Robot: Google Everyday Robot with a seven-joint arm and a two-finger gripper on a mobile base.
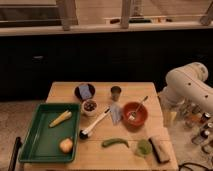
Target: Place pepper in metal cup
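The green pepper [115,143] lies flat on the wooden table [65,92] near its front edge, tapering to the right. The metal cup [116,93] stands upright at the back middle of the table and looks empty. My white arm [186,86] bends in from the right. The gripper [170,118] hangs past the table's right edge, well away from both the pepper and the cup. It holds nothing that I can see.
An orange-red bowl with a spoon [135,114], a dark bowl [85,92], a small white bowl [90,106] and a white-handled brush [94,126] sit mid-table. A green tray [35,145] at left holds a yellow vegetable [60,119]. A round light-green object [144,147] lies beside the pepper.
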